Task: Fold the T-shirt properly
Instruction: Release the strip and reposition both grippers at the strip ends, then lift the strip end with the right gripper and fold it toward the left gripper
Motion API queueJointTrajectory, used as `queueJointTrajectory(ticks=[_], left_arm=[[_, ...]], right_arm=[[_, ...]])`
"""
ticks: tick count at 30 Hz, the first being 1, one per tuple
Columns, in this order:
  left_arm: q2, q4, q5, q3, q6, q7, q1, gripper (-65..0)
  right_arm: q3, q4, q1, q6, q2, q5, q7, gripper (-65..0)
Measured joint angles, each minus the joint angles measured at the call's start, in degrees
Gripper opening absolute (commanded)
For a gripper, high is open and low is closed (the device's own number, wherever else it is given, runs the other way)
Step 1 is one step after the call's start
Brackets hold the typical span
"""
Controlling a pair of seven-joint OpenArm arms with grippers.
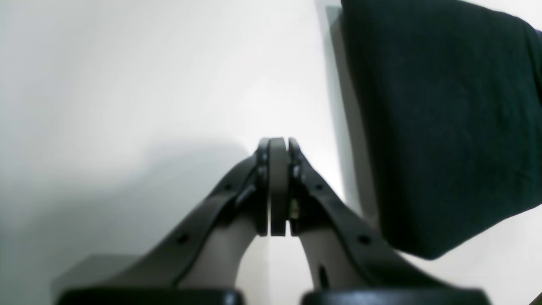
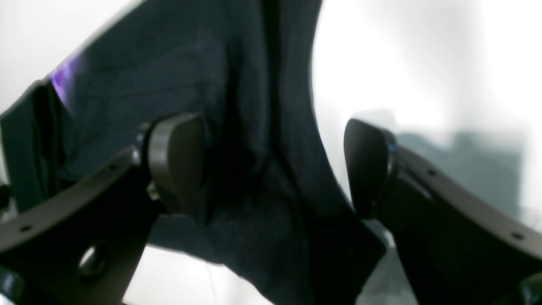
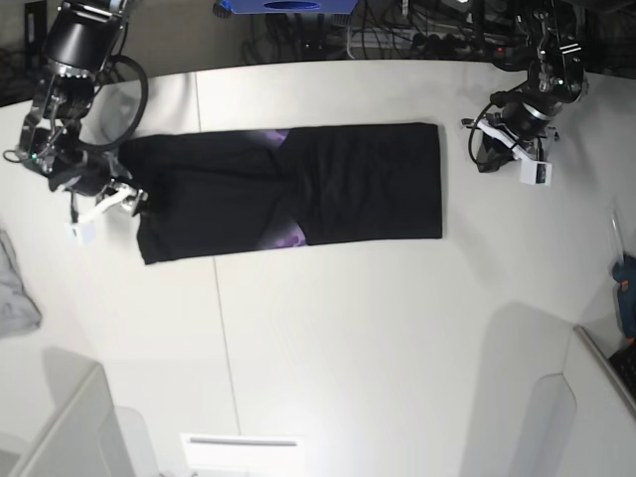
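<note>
The black T-shirt (image 3: 298,194) lies on the white table as a long flat strip, with bits of purple print showing at the folds. My right gripper (image 3: 132,202) is at the strip's left end. In the right wrist view it (image 2: 273,165) is open, with the dark cloth (image 2: 254,127) lying between and under the fingers. My left gripper (image 3: 485,151) is just off the strip's right end. In the left wrist view it (image 1: 278,146) is shut and empty over bare table, with the shirt's edge (image 1: 444,127) to its right.
A small grey cloth (image 3: 14,288) lies at the table's left edge. A blue object (image 3: 626,283) sits at the right edge. White panels (image 3: 70,427) stand at the front corners. Cables and a blue item (image 3: 288,6) lie behind the table.
</note>
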Motion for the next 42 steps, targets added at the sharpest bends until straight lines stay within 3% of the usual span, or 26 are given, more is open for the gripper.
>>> queueJointTrajectory(ticks=[12,16,22,24,31,36,39,42], left_arm=[[0.48,-3.43,0.02,7.10,-0.17,-0.09,-4.11,-65.0],[0.57,-3.48,0.20,8.46,-0.02,0.02,-4.96,-65.0],[1.09,-4.59,0.94,8.39,0.02,0.00,-6.97,-65.0],[1.66,-5.38,3.02,8.37,-0.13,-0.83,-7.39,-65.0],[7.32,-5.31,13.05,9.70,-0.37,-2.01,-9.92,-65.0],[7.48,-5.27,15.43,16.65,0.02,-1.90,-11.67,-65.0],[8.02,-5.27,15.50,19.30,-0.15,-1.20,-12.44,-65.0],[8.07,-5.27,15.50,20.79,-0.39,-0.66,-13.25,-65.0]], right_arm=[[-0.50,1.36,-1.64,1.88,-2.43,1.42,-0.76,-17.6],[-5.16,1.25,-1.62,1.92,-2.25,1.53,2.08,-17.6],[-5.90,0.66,-2.25,1.88,-2.54,2.43,5.42,-18.0],[-5.79,-0.26,-2.21,1.90,-2.27,2.78,5.51,-24.6],[-6.03,-3.06,-1.55,1.81,-1.88,1.97,6.47,-65.0],[-6.45,-3.15,-0.92,1.73,-0.42,1.62,6.16,-65.0],[-6.45,-1.25,-0.81,-2.60,1.29,0.15,5.68,-65.0],[-6.71,3.28,-1.44,-3.80,2.58,-0.52,5.25,-65.0]])
